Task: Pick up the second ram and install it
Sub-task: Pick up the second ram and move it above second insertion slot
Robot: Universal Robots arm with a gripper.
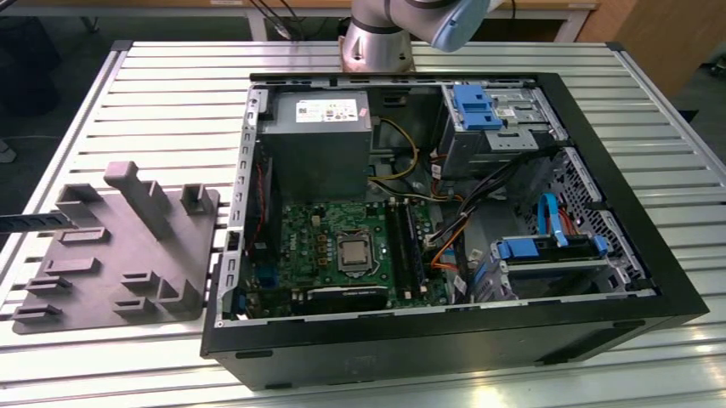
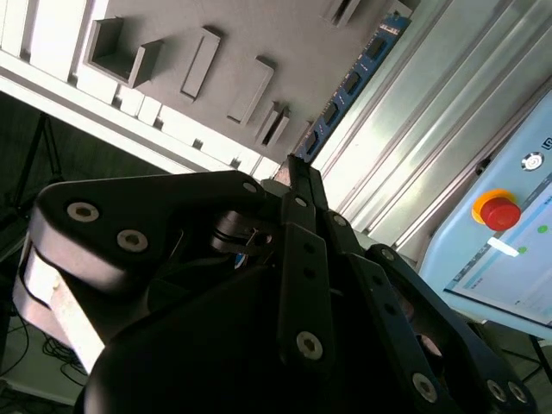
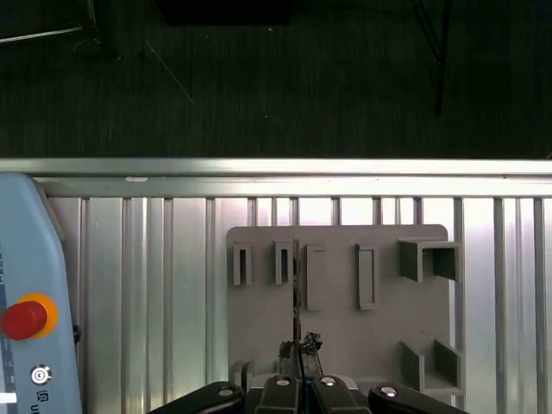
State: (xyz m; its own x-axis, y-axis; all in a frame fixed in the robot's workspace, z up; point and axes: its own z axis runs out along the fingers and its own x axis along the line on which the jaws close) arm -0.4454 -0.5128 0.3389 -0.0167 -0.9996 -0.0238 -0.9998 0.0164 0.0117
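- The claw (image 3: 298,349) is clenched on the second ram (image 3: 296,297). In the first wrist view its black fingertips meet on one end of the stick, which shows edge-on as a thin dark line.
- In the second wrist view the claw (image 2: 297,172) holds the same end. The second ram (image 2: 355,79) runs straight out from the fingertips, with small rectangular chips in a row along its face.
- In the exterior view the second ram (image 1: 34,223) shows as a dark bar lying level at the tabletop's edge on the exterior view's left. Its inner end is at a raised block of the gray fixture (image 1: 125,255).
- I cannot tell whether the stick is clear of the fixture or touching it. In the first wrist view it lines up with one of the narrow slots of the gray fixture (image 3: 345,345).
- The fixture lies flat on the slatted metal tabletop (image 1: 170,85), near that same edge and just beside the open computer case (image 1: 443,327).
- The case takes up the middle of the tabletop. Its green motherboard (image 1: 329,229) lies exposed, with long black memory sockets (image 1: 405,246) beside the processor.
- The arm's base (image 1: 380,38) stands at the tabletop's far edge, behind the case.
- A pale blue control unit with a red button (image 3: 24,317) lies on the tabletop, apart from the fixture.
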